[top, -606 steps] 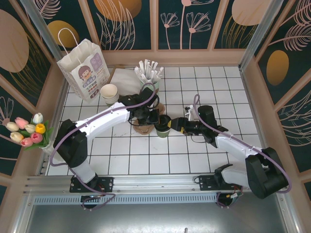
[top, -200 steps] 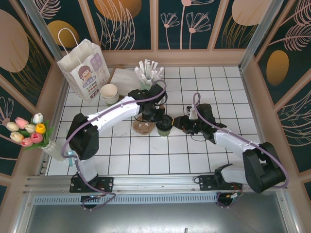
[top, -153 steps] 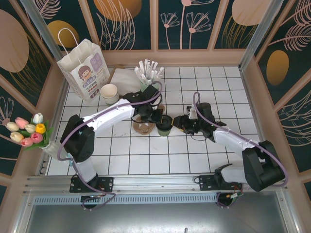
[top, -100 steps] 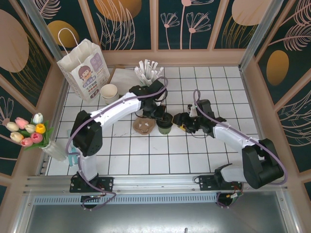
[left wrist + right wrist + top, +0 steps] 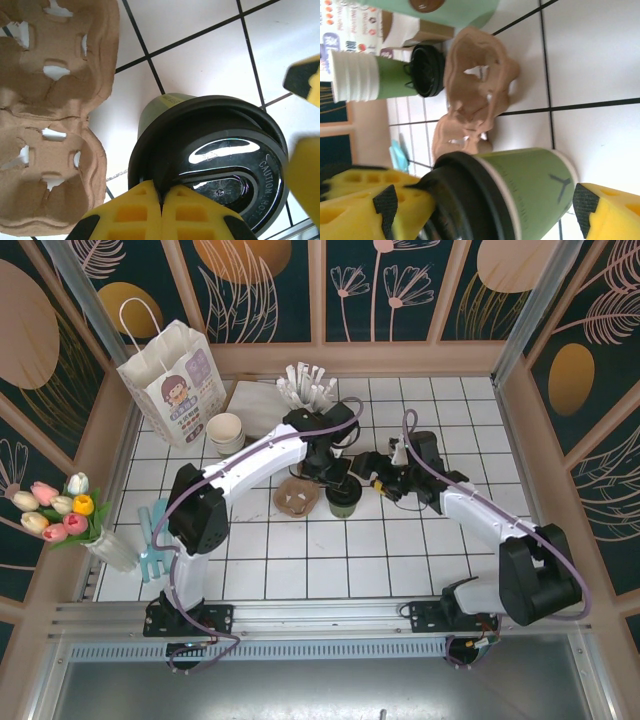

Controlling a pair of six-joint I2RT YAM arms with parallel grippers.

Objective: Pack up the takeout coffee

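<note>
Seen from overhead, left to right: a printed paper bag (image 5: 165, 380) is standing at the far left of the tiled table (image 5: 260, 570), with stacked cream cups (image 5: 225, 430) just beside it. Nearer the centre, a cardboard cup carrier (image 5: 296, 497) is lying flat. Just to its right, the takeout coffee (image 5: 343, 502) is standing upright on the tiles, outside the carrier. The left gripper (image 5: 161, 200), fingers pressed together, is hanging over the rim of the black lid (image 5: 220, 165); whether they are touching cannot be told. The right gripper (image 5: 378, 483), jaws spread wide, is sitting just right of the cup, holding nothing.
</note>
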